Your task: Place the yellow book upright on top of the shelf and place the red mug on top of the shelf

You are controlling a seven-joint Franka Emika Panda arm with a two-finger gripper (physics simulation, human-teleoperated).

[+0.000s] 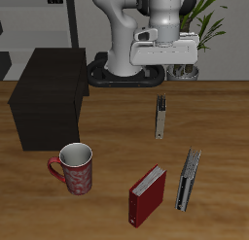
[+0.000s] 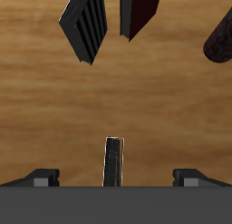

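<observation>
The yellow book (image 1: 160,117) stands on its edge on the table, behind the other books; in the wrist view it (image 2: 112,162) shows narrow edge up. My gripper (image 1: 167,75) hangs above it, open and empty. In the wrist view the gripper (image 2: 116,176) has its fingers (image 2: 41,176) spread wide on either side of the book, well above it. The red mug (image 1: 76,169) stands upright near the table's front edge, in front of the shelf (image 1: 49,96), a dark box with a bare flat top. The mug also shows in the wrist view (image 2: 217,37).
A red book (image 1: 148,195) and a grey book (image 1: 189,180) stand near the front edge; both show in the wrist view, red (image 2: 138,12) and grey (image 2: 88,24). The robot base (image 1: 131,64) and a potted plant (image 1: 199,30) are behind.
</observation>
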